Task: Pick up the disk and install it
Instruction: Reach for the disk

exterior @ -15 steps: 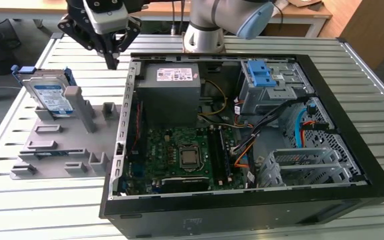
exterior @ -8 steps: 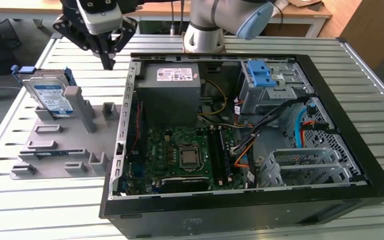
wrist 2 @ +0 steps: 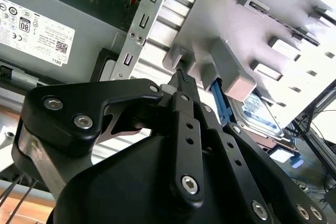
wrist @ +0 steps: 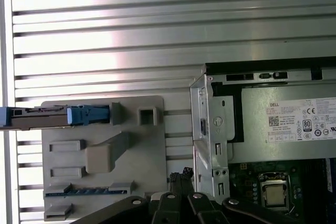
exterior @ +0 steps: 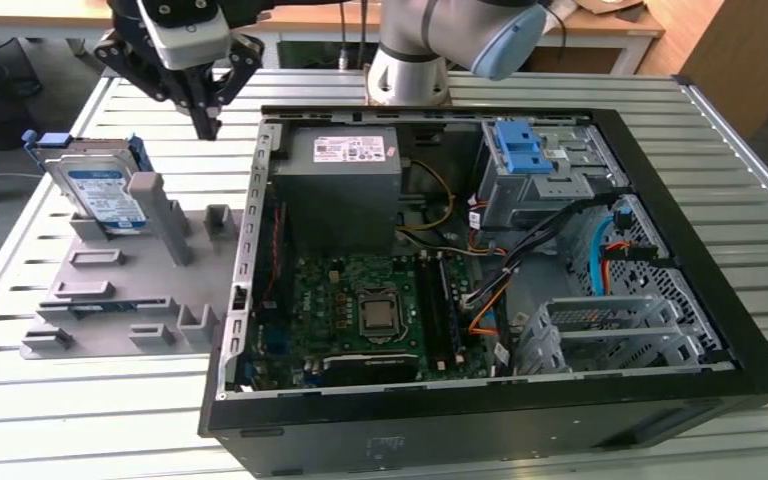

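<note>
The disk (exterior: 101,190) is a silver drive with a blue-and-white label in a blue bracket. It stands upright on edge in a grey slotted holder (exterior: 117,300) at the exterior view's left. The disk (wrist: 52,116) appears edge-on in the first wrist view, and its labelled face, the disk (wrist 2: 260,116), appears behind a holder post in the second. My gripper (exterior: 207,130) hangs above the table, beyond the holder's far edge and to the exterior view's right of the disk, apart from it. Its fingers (wrist 2: 182,77) are shut together on nothing; the gripper (wrist: 181,174) also points down in the first wrist view.
An open black computer case (exterior: 491,250) lies beside the holder, at the exterior view's right. Inside are a grey power-supply box (exterior: 344,170), a green board (exterior: 371,310), a bay with blue latches (exterior: 524,150) and a metal cage (exterior: 611,330). Ribbed metal table (wrist: 157,35) lies beneath.
</note>
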`<state>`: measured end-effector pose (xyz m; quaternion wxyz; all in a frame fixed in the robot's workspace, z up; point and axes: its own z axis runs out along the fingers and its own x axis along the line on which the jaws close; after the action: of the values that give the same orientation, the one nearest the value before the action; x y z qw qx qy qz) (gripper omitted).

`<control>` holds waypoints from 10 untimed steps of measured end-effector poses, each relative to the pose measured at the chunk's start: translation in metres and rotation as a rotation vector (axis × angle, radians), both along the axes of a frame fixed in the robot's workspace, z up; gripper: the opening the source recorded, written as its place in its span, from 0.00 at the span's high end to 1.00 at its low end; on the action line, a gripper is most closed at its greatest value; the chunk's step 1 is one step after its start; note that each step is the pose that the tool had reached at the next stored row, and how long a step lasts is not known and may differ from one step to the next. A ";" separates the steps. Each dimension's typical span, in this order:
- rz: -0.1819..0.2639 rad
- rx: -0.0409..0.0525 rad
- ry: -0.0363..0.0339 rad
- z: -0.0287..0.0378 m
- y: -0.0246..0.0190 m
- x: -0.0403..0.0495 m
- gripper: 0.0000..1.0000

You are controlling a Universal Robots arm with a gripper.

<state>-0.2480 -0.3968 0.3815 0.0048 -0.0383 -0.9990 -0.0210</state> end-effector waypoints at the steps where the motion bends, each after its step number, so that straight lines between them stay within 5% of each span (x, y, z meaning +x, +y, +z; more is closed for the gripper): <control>1: 0.000 0.0000 0.0000 -0.0001 0.0002 -0.0015 0.89; 10: 0.000 0.0000 0.0000 -0.0009 0.0030 -0.0150 0.89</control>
<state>-0.2630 -0.3937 0.3806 0.0048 -0.0383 -0.9990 -0.0210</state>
